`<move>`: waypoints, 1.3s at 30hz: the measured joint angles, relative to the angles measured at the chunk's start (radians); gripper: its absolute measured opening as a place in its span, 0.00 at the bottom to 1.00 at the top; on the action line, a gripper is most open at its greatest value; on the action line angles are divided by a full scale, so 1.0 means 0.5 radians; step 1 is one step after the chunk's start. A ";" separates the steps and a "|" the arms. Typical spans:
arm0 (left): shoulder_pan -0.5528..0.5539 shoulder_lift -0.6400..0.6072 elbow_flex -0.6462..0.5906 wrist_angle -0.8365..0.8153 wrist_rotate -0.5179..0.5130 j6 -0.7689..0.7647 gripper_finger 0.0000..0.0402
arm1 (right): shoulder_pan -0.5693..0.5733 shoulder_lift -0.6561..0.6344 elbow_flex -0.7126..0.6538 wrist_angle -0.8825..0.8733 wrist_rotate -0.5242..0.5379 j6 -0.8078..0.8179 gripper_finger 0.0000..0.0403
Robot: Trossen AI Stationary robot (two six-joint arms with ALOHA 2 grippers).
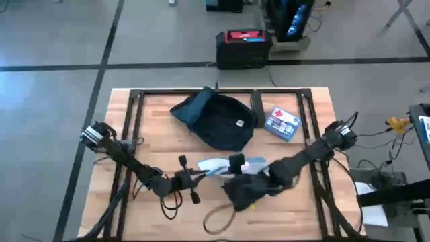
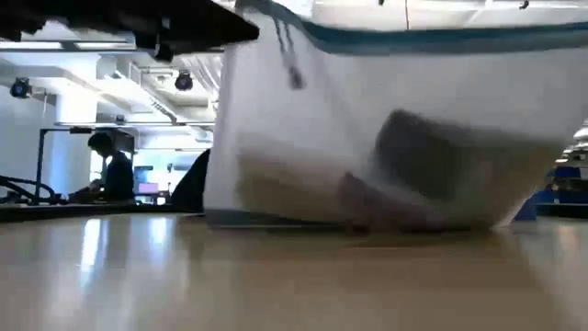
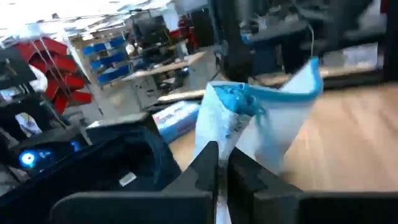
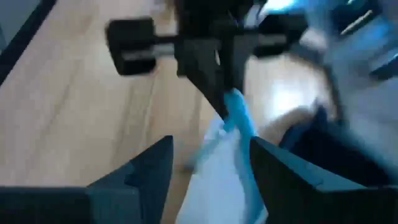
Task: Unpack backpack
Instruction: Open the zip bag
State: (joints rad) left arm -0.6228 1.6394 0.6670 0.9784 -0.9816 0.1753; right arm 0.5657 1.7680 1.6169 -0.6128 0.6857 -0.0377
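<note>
The dark navy backpack (image 1: 222,122) lies on the table's far half, also seen beside my left fingers (image 3: 93,177). A clear pouch with blue trim (image 1: 225,165) (image 2: 386,129) (image 3: 267,118) hangs between my two grippers near the table's middle. My left gripper (image 1: 195,177) (image 3: 221,168) is shut on it. My right gripper (image 1: 238,163) (image 4: 211,168) is open, one finger on either side of the pouch's blue edge (image 4: 239,127). Whether they touch it, I cannot tell. My left gripper pinches the pouch's blue-trimmed edge (image 4: 231,102) between its two fingers (image 4: 214,81). The fingers lie about level and come from the table's left. The pouch rises past the fingertips (image 3: 211,158) and hangs low over the table (image 2: 303,219). Whether it touches the wood, I cannot tell.
A small blue-white box (image 1: 282,124) (image 3: 177,119) lies right of the backpack. A looped cord (image 1: 215,220) hangs from my right arm. A dark case (image 1: 243,47) stands on the floor beyond the far edge. A person (image 2: 115,175) sits in the room behind.
</note>
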 joint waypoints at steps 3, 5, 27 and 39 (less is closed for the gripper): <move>0.002 -0.108 0.000 -0.025 0.107 -0.002 0.00 | 0.020 0.092 -0.001 0.052 0.268 0.019 0.49; 0.002 -0.163 0.000 -0.076 0.178 -0.001 0.00 | 0.004 0.136 -0.003 0.084 0.386 0.256 0.48; -0.024 -0.229 -0.015 -0.398 0.156 -0.070 0.00 | -0.106 0.174 -0.004 0.253 0.130 0.687 0.01; -0.142 -0.468 -0.228 -0.475 -0.030 -0.195 0.00 | -0.051 -0.057 -0.001 0.007 -0.130 0.894 0.00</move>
State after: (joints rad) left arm -0.6938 1.4053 0.5530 0.7407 -0.9966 0.0776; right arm 0.5400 1.7397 1.6165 -0.6091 0.6206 0.4092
